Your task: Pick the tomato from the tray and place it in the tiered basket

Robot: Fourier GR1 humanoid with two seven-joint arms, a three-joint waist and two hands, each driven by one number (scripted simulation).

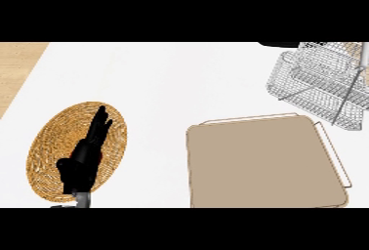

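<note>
Your left hand shows at the lower left of the head view, coming up from the bottom edge on its grey forearm. Its fingers are straight and held together, pointing up and a little to the right, and they hold nothing. The hand lies over a round woven mat of straw colour, which rests on the white tabletop; you cannot tell from this view whether the hand touches the mat or hangs above it.

Your right hand does not appear anywhere in the view.

To the right of the mat, well apart from it, you have the tray: a flat, tan, roughly square tray with rounded corners and thin wire handles along its upper and right sides. Its lower edge runs down to the bottom of the scene.

The tomato is nowhere to be seen. The tray's surface shows as plain tan, and you cannot make out the tomato in the basket either.

The tiered basket stands at the upper right, made of silver wire mesh, with a slanted metal rod crossing it. Its nearer corner sits just beside the tray's upper right corner, and part of it is cut off by the right edge.

A strip of pale wood shows along the upper left, beyond the edge of the tabletop
</note>
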